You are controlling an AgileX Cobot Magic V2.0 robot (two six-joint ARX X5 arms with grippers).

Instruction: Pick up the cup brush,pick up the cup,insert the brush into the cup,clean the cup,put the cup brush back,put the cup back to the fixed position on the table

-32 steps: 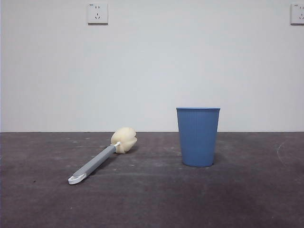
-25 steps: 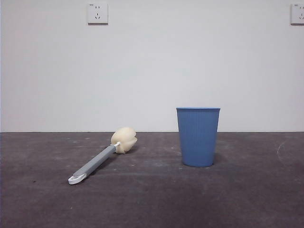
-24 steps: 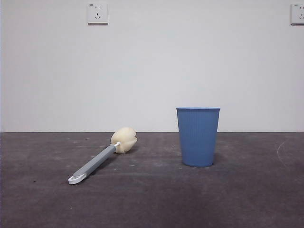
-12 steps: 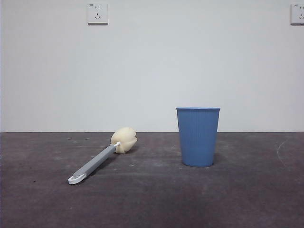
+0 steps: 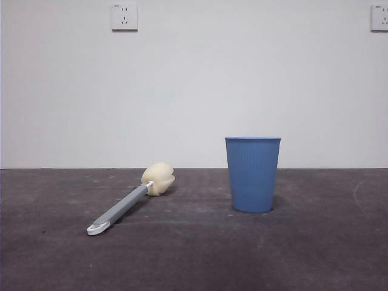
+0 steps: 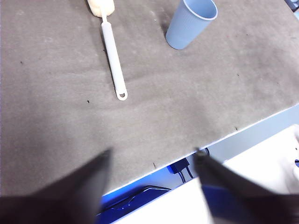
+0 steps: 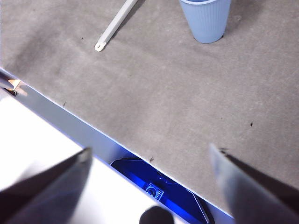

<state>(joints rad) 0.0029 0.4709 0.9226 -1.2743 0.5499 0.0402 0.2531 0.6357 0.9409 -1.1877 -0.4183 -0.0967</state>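
Note:
The cup brush [image 5: 128,204] lies flat on the table [image 5: 194,254], left of centre, its cream sponge head [image 5: 159,178] toward the wall and its white tip toward the camera. The blue ribbed cup [image 5: 253,174] stands upright to its right. In the left wrist view the cup brush [image 6: 113,51] and cup [image 6: 189,25] lie far ahead of my left gripper [image 6: 152,158], which is open and empty, high over the table's near edge. My right gripper [image 7: 152,151] is also open and empty, above that edge, with the cup [image 7: 207,18] and brush handle [image 7: 114,25] far off.
Two wall sockets [image 5: 124,17] sit high on the white wall behind the table. The table's near edge [image 7: 70,119] has blue-lit equipment below it. Neither arm shows in the front view.

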